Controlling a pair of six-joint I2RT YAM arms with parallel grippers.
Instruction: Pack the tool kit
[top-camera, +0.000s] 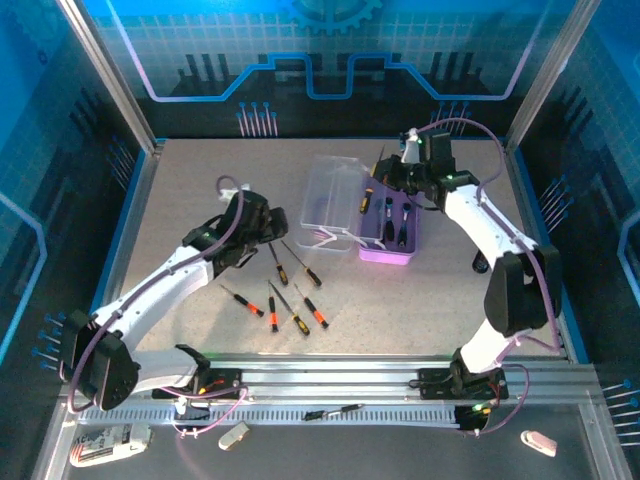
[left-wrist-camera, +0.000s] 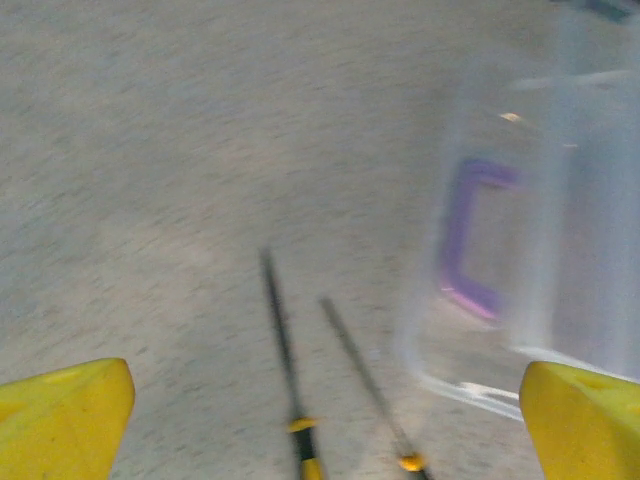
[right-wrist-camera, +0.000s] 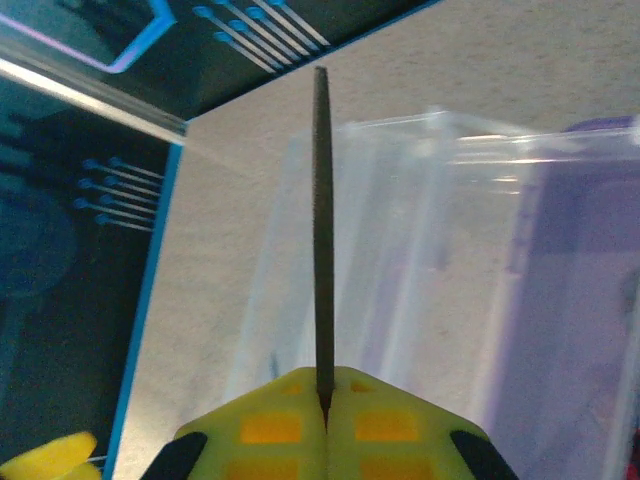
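Top external view: I'm holding the right gripper (top-camera: 392, 168) over the far end of the tool kit case (top-camera: 388, 252), its fingers pinching one screwdriver (right-wrist-camera: 320, 220), probably to go beside the packed screwdrivers (top-camera: 395, 220). The left gripper (top-camera: 262, 228), fingers spread wide, is hovering over loose screwdrivers (top-camera: 290, 290) left of the case. The clear lid (top-camera: 330, 200) is lying open on the case's left, between the base and that arm.

Left gripper (left-wrist-camera: 325, 405) spread wide, right gripper (right-wrist-camera: 322, 388) clamped on screwdriver (right-wrist-camera: 320, 220), arms extended
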